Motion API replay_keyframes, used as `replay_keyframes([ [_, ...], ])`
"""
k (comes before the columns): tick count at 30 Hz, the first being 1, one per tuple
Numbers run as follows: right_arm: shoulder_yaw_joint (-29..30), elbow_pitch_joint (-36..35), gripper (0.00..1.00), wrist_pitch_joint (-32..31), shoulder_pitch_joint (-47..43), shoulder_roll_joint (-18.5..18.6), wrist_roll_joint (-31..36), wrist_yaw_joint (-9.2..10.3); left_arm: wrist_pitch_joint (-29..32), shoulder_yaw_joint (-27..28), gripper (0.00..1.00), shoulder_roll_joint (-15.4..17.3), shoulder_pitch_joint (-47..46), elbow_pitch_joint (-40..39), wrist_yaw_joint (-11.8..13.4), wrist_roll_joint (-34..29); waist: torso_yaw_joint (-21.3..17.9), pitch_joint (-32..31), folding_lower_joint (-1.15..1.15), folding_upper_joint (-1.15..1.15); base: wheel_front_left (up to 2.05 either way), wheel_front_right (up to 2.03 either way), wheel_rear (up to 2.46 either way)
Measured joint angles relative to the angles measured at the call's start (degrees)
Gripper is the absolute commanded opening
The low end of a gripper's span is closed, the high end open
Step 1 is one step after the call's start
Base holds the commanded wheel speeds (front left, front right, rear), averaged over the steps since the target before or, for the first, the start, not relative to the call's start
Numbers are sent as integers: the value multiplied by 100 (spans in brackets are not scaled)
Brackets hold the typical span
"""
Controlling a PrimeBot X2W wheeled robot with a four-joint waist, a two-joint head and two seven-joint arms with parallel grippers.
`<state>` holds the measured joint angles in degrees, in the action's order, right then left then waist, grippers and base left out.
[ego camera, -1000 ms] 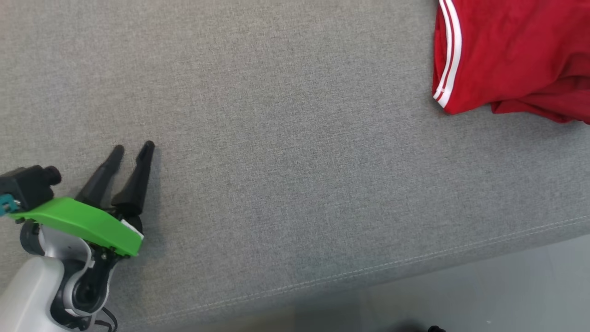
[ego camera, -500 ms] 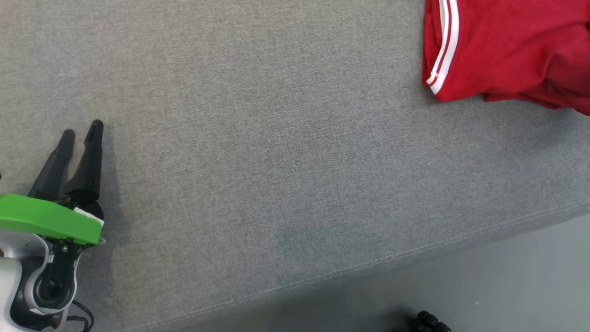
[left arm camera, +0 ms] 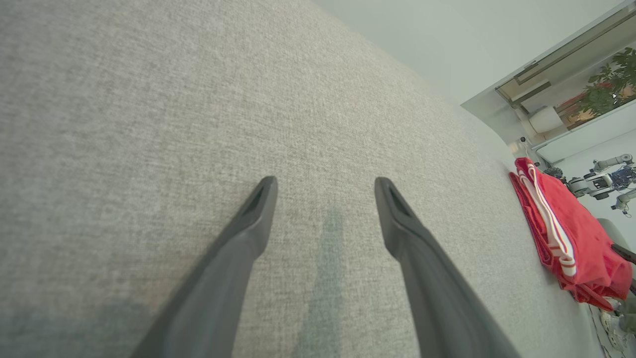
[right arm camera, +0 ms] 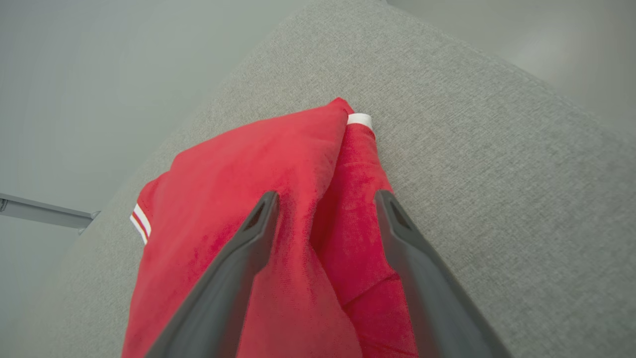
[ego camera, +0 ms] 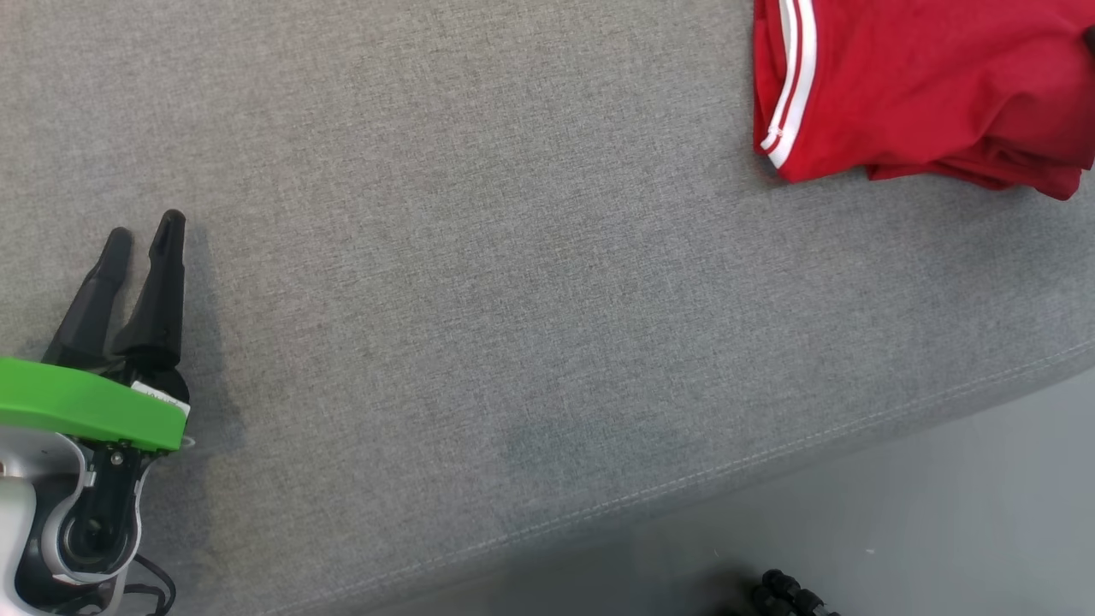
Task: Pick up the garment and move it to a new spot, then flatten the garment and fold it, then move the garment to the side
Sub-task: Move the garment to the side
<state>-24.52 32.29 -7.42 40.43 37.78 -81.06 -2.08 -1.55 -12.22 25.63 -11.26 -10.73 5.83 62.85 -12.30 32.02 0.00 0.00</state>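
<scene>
Red garment point(ego camera: 924, 85) folded at the right end of the grey cushion point(ego camera: 513, 299), with both grippers empty and spread wide.

Head view: the garment lies at the upper right, cut off by the picture's edge, well apart from the left gripper point(ego camera: 147, 227), whose jaws stand apart over bare cushion, so little can go wrong on that side. Left wrist view: the fingers are spread wide over empty fabric and the garment point(left arm camera: 566, 233) is far off to the right. It looks bulky and loosely stacked, so I judge that a knock could tip the layers open. Right wrist view: the right gripper point(right arm camera: 326, 196) hangs close over the garment point(right arm camera: 238, 174), jaws wide and holding nothing, straddling a raised fold. Pulling away low could catch a fingertip point(right arm camera: 268, 204) in the top layer and drag the fold undone. A sideways sweep could push the garment toward the cushion's near edge.
</scene>
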Motion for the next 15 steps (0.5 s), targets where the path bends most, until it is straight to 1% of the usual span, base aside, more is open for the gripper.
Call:
replay_keyframes([
  [3, -60, 31, 100, 131, 5, 13, 172, -45, -53, 9, 100, -88, 14, 19, 0, 3, -15, -52, 0, 0, 0, 0, 0],
  [8, -60, 22, 100, 345, 102, 160, 414, -147, -111, -21, 100, -274, 81, 99, 0, 110, -23, -203, 0, 0, 0, 0, 0],
  [12, -97, -158, 100, 501, 331, 341, 693, -196, -166, -105, 100, -394, 155, 170, -2, 143, -17, -364, 0, 0, 0, 0, 0],
  [15, -159, -343, 100, 610, 493, 338, 827, -211, -212, -154, 100, -511, 156, 224, -11, 156, 6, -494, 0, 0, 0, 0, 0],
])
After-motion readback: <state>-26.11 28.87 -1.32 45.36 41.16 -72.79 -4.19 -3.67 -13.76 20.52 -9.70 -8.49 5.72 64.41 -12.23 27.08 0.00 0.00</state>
